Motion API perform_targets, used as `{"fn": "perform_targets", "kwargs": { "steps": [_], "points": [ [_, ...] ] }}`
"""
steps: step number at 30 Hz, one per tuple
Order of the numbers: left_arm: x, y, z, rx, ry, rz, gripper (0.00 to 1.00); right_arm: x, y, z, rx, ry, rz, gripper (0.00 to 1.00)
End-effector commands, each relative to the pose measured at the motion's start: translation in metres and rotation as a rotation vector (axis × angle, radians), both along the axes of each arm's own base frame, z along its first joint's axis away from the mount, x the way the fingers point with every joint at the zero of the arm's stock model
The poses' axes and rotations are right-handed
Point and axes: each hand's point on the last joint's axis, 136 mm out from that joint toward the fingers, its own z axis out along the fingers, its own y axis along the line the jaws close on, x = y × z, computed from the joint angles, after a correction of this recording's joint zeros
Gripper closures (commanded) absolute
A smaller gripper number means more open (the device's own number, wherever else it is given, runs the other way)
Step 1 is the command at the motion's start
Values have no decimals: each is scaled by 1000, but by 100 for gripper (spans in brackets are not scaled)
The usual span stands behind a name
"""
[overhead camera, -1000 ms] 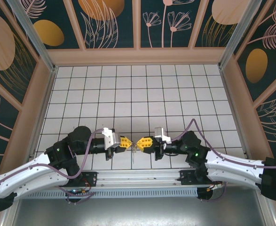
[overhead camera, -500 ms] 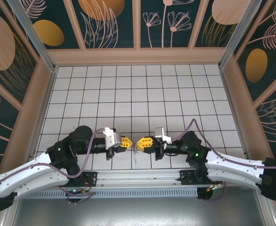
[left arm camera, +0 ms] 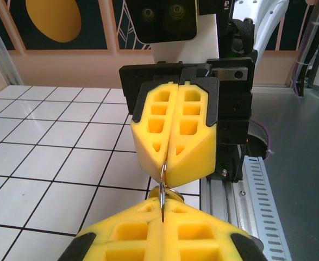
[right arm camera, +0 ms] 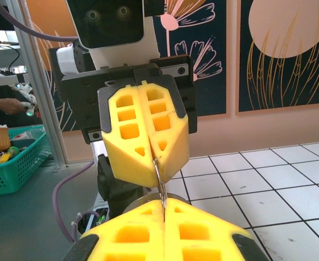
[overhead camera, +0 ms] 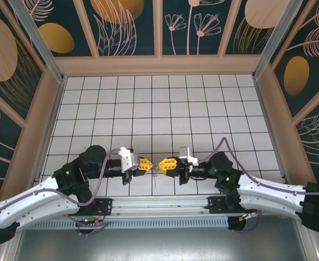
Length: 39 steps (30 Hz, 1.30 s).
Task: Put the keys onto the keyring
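Yellow left end effector (overhead camera: 150,165) is pressing shut on the thin keyring (left arm camera: 163,184). The right end effector (overhead camera: 161,165) is pinching the same wire, tip to tip high above the tabletop (overhead camera: 202,109). We are seeing no shift over the last second, so threading is probably stalling.

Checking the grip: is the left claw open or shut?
Shut: the left claw has its yellow fingers pressed together, pinching the thin ring.

Matt yellow plastic fingers (left arm camera: 151,136), shiny metal keyring (left arm camera: 163,182), smooth white tiles (overhead camera: 164,109)
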Motion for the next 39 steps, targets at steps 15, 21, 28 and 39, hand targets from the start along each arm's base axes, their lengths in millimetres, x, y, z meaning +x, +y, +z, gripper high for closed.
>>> {"fn": "perform_targets", "kwargs": {
  "steps": [15, 21, 28, 39],
  "points": [
    [-1, -1, 23, -39, -38, -12, 100, -3, -3, 9, 50, -5, 18, 100],
    [-1, -2, 22, -36, -38, -14, 100, -4, -3, 10, 57, -7, 22, 100],
    [-1, -2, 20, -34, -33, -16, 100, -2, -3, 10, 60, -5, 18, 100],
    [-1, -1, 21, -37, -36, -12, 100, 1, -6, 8, 57, 2, -7, 100]
  ]
}}
